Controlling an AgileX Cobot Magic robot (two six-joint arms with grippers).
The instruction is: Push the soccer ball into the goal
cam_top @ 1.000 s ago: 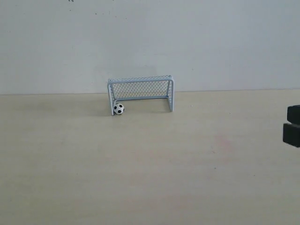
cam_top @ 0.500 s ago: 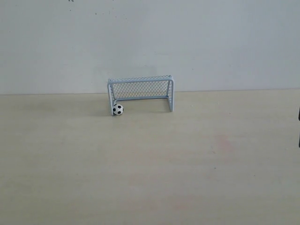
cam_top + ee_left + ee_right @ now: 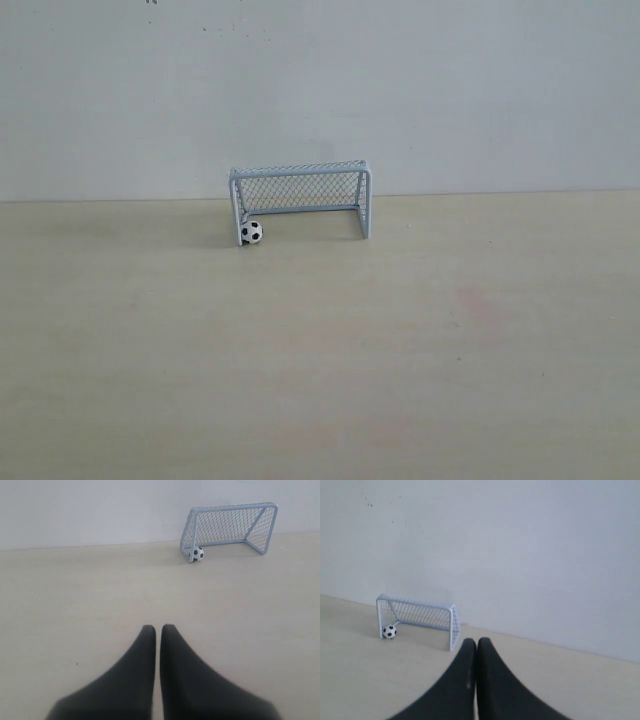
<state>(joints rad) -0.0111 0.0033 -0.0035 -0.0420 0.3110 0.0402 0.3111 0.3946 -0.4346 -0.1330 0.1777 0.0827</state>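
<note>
The right claw has gone from the frame's right edge. It and the left claw are both pressed together, holding nothing. The soccer ball sits mid-frame inside the left post of the goal, so the job looks done.

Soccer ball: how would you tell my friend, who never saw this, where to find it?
Look across the pale table to the little grey-white goal standing by the white wall. At the foot of its left post, as the exterior view shows it, sits the soccer ball. It is the only round thing, white with black patches.
</note>
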